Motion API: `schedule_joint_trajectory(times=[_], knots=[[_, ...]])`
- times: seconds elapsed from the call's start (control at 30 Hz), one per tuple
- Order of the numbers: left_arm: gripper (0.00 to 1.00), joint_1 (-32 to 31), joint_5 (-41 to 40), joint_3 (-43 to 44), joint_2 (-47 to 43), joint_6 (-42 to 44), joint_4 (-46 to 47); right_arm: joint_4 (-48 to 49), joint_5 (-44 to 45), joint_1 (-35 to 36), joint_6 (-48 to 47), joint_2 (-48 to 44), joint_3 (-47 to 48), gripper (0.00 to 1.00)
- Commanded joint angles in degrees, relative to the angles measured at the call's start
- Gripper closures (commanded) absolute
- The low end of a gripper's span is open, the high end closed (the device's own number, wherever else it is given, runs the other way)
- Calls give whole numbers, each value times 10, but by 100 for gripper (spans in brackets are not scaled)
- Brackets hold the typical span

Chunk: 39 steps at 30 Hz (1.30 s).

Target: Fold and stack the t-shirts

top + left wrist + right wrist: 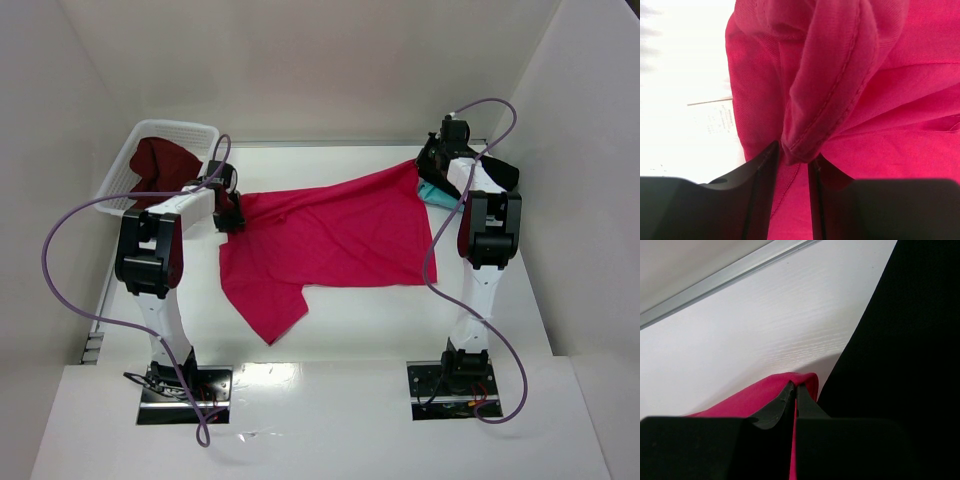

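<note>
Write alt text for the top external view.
A crimson-pink t-shirt lies spread on a white table, the right gripper pinching its far right corner, the left gripper at its left edge. A maroon t-shirt sits in a white basket.

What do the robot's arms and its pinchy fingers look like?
The left arm and right arm are white tubes with chunky black joints, bolted on shiny metal base plates. A thin purple cable loops along each. The left gripper and right gripper have flat, matte black fingers tapering to points.
</note>
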Motion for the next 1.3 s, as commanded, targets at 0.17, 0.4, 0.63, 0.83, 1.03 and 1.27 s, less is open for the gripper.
schedule_joint_trajectory(times=[0.17,0.4,0.63,0.83,1.03,1.27], knots=[[67,-2,-3,20,-6,-5,9,-1,8,4,-10,10,25,100],[60,-2,-20,20,-17,-5,14,-1,8,4,-10,10,25,100],[57,-2,-20,20,-17,-5,19,-1,8,4,-10,10,25,100],[62,-7,-20,20,-17,-5,37,-1,8,9,-10,10,25,100],[67,-7,-20,15,-11,-5,47,-1,8,9,-10,10,25,100],[85,-12,-20,15,-6,-5,53,-1,8,9,-15,10,19,100]])
